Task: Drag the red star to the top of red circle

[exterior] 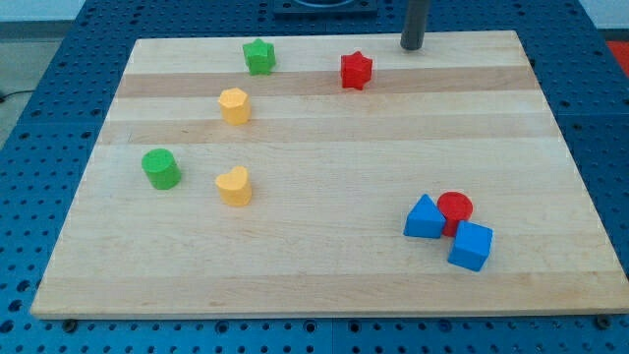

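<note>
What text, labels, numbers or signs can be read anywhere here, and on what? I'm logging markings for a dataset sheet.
None: no readable text, number, brand or sign shows in the camera view.
The wooden board is bare wood grain.
The red star, red circle and the other coloured blocks are unmarked.
My tip, near the board's top edge to the upper right of the red star, carries no marking.

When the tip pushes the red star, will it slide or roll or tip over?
The red star looks low with a flat base, so it probably slides. Its points may make it turn under an off-centre push from my tip. The wooden board looks smooth.
</note>
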